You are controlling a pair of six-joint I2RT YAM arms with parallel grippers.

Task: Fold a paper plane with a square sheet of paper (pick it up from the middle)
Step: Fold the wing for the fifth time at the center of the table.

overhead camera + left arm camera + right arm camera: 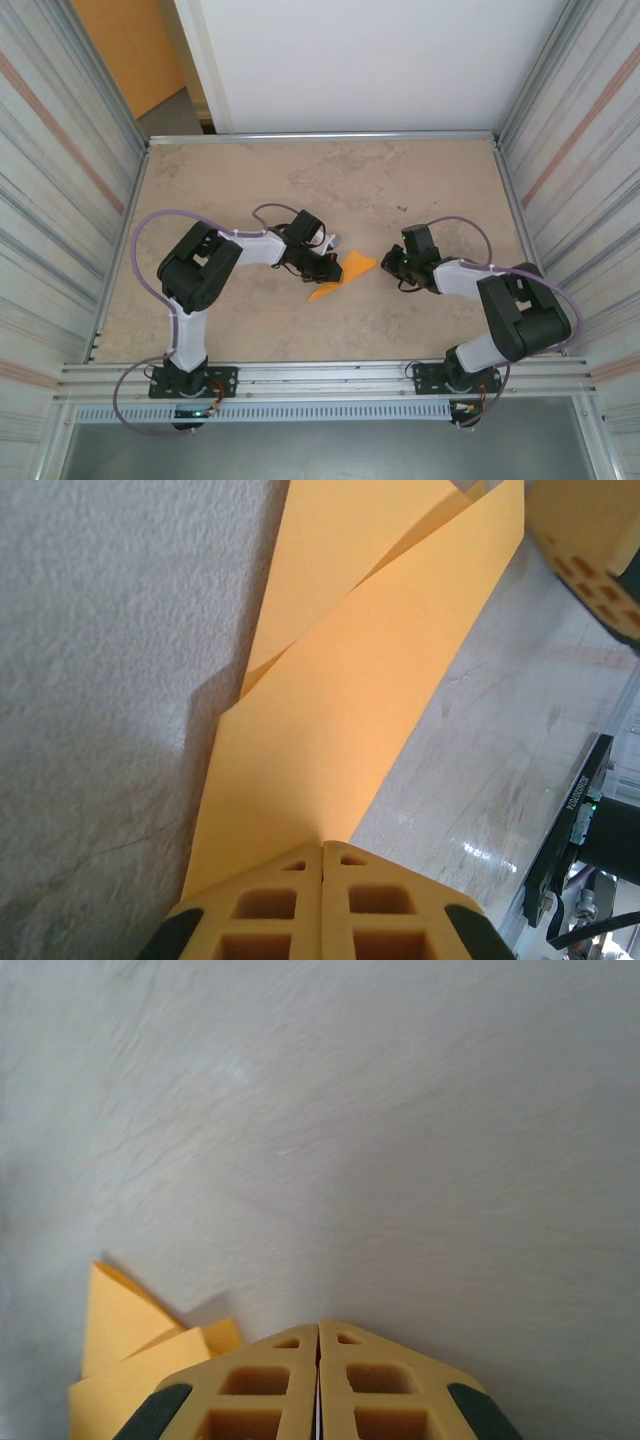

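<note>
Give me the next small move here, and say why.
Probably slide the shut right gripper sideways onto the orange paper to press its crease flat: the left gripper is shut near the paper's middle, the layers gape apart, and the right one sits just beside the paper.

Surfaces & finishes
paper (340, 730): thin orange sheet, matt, smooth w/ sharp creases; table (300, 180): mottled beige, stone-like, faint sheen; left gripper (322, 846) & right gripper (318, 1326): moulded yellow plastic, matt; side walls (50, 200): ribbed metal
</note>
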